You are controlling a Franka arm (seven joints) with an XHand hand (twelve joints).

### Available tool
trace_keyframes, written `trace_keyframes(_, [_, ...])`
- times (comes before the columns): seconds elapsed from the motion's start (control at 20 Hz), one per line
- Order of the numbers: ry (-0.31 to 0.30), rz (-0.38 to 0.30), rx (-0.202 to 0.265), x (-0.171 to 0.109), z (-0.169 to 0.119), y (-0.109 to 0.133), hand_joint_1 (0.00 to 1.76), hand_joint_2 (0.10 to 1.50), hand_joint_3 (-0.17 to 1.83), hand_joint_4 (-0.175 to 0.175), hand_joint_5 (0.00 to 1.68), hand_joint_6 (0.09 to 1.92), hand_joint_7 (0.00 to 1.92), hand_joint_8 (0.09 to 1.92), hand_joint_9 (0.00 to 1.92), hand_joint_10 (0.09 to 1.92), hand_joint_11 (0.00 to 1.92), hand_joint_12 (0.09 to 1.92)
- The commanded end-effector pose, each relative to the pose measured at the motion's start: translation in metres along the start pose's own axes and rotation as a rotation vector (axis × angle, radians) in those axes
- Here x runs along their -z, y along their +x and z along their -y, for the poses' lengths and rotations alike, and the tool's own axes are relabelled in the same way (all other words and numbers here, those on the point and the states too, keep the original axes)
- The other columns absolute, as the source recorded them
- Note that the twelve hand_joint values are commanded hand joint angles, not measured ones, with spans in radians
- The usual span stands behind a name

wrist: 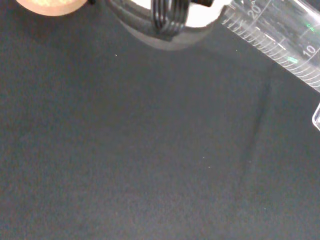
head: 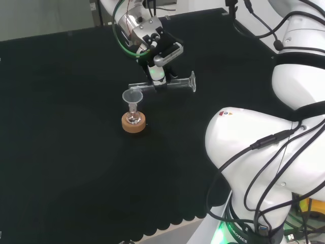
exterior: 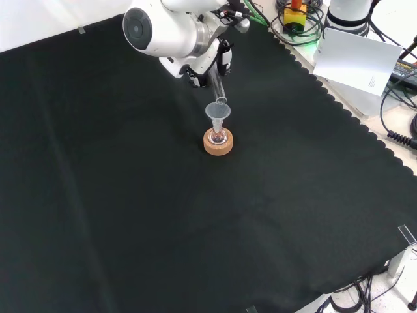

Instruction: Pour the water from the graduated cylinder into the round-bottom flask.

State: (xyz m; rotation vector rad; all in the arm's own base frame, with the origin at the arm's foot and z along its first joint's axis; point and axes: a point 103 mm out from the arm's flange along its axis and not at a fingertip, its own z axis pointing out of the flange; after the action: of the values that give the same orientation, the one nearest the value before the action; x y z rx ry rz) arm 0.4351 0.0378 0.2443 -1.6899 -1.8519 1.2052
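While the graduated cylinder (head: 161, 85) lies nearly level in my hand (head: 156, 65), I have my fingers curled round the middle of its tube, its flared foot sticking out to one side of my grip and its mouth on the other side, over the funnel (head: 132, 96). That funnel sits in the neck of the round-bottom flask (head: 133, 118), which rests on a cork ring (head: 134, 123) just below and a little ahead of my hand on the black cloth (head: 66, 127). In the front view the cylinder's lip (exterior: 221, 101) hangs right at the funnel's rim. The cylinder looks like thin clear glass or plastic, so I judge it light, stiff, smooth enough to slip, and easy to crack if squeezed or knocked. Mid-tube seems the right place to hold it, since the foot makes one end heavier and a grip near the lip would foul the funnel. The flask is small and round underneath, steadied only by the ring, and the funnel is merely perched, so I should not bump either. I cannot tell how much water remains in the cylinder
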Motion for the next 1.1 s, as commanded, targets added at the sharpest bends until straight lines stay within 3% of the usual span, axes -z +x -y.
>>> trace_keyframes(0.05, [0.005, 0.009, -0.002, -0.002, 0.002, -0.003, 1.30, 1.00, 0.00, -0.175, 1.21, 0.61, 1.27, 0.57, 1.65, 0.09, 1.31, 0.67])
trace_keyframes(0.3, [-0.003, 0.008, 0.005, 0.002, 0.004, 0.006, 1.30, 1.01, 0.00, -0.175, 1.21, 0.61, 1.27, 0.57, 1.65, 0.09, 1.31, 0.67])
trace_keyframes(0.45, [-0.003, 0.005, 0.013, -0.002, 0.005, -0.004, 1.30, 1.01, 0.00, -0.175, 1.21, 0.61, 1.27, 0.57, 1.65, 0.09, 1.31, 0.67])
trace_keyframes(0.65, [0.002, 0.016, 0.012, -0.001, 0.007, 0.001, 1.30, 1.01, 0.00, -0.175, 1.21, 0.61, 1.27, 0.57, 1.65, 0.09, 1.31, 0.66])
trace_keyframes(0.95, [-0.058, -0.047, 0.104, 0.002, 0.012, 0.008, 1.30, 1.01, 0.00, -0.175, 1.21, 0.61, 1.27, 0.57, 1.65, 0.09, 1.31, 0.66])
trace_keyframes(1.1, [-0.127, -0.088, 0.162, 0.004, 0.014, 0.010, 1.30, 1.01, 0.00, -0.175, 1.21, 0.61, 1.27, 0.57, 1.65, 0.09, 1.31, 0.66])
